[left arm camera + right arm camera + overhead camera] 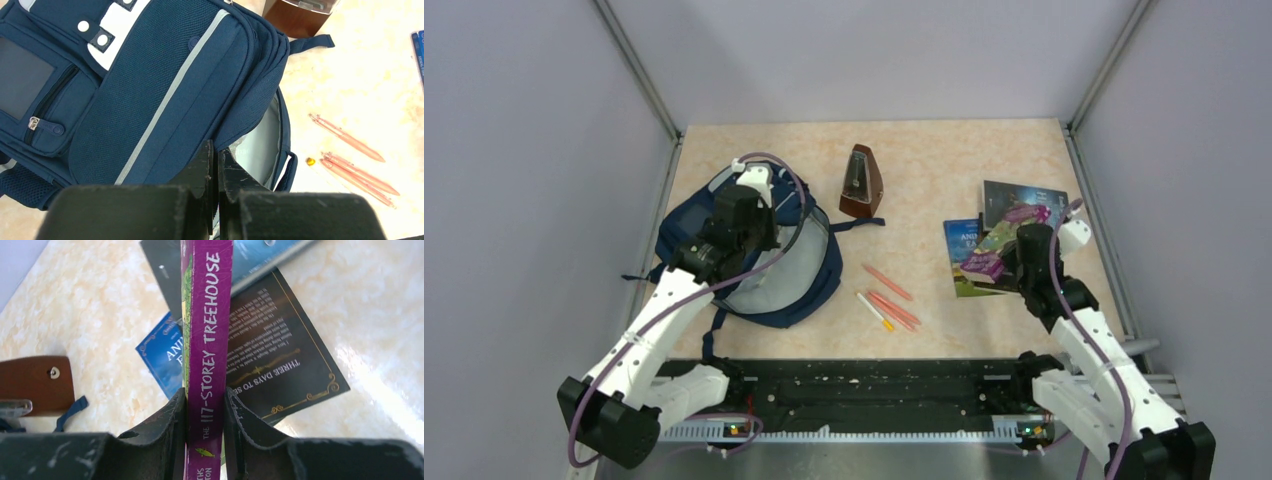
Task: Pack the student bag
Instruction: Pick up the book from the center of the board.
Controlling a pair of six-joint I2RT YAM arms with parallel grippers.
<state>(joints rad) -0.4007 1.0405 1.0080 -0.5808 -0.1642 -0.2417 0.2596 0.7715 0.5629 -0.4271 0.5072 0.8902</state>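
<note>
Navy fabric with a thin grey stripe: the student bag (150, 100), lying on the left half of the table (944, 160), directly under the left gripper (216, 155). Left gripper: jaws pressed together, tips at the lip of the bag's main opening, where the pale grey lining (260, 142) shows. Whether a fold of cloth is nipped between them cannot be told. Handling, by judgement: soft, limp, light while unfilled. The mouth will likely sag shut unless its rim is lifted, so the bound edge of the opening is the place to take hold, not the loose mesh panel. Right gripper (204, 396): jaws narrow, clamped across a purple paperback (207, 315), "The 117-Storey Treehouse", held on edge with its spine toward the wrist camera, over the right side of the table and well apart from the bag. Beneath it: a blue book (162, 347) and a dark-covered book (280, 365), overlapping, flat. Between bag and books: salmon-pink pens (889, 300) and a white pen (874, 311) with an orange tip. Wooden metronome (861, 182): upright, just beyond the bag's far right corner. Next move, by judgement: carry the paperback across to the opening and feed it in edge-first.
</note>
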